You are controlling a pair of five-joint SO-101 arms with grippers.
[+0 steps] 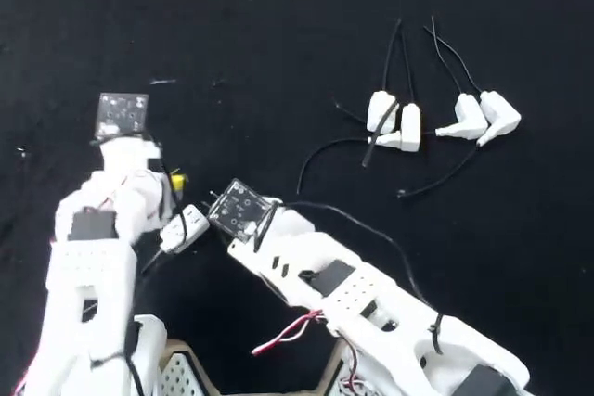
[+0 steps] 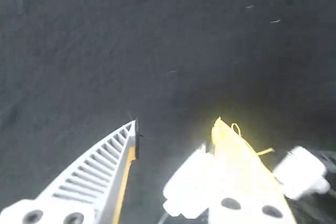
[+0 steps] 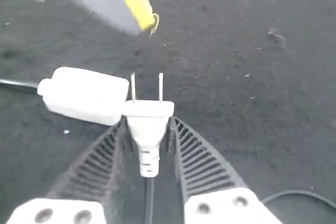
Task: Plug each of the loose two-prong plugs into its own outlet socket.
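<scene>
Right end effector (image 3: 147,123) pinches white two-prong plastic plug (image 3: 147,109), prongs forward, just beside white rectangular outlet socket (image 3: 84,96). Left end effector (image 2: 176,124) spread (should steady socket); square prongs to socket face before pushing.

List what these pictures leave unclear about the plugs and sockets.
Socket, right wrist view: its slots cannot be seen; one end sits behind the held plug.
White shapes, left wrist view: blurred and partly behind a yellow finger; plug or socket, cannot tell.
Far white pieces, high view: too small to tell prongs from slots.
</scene>
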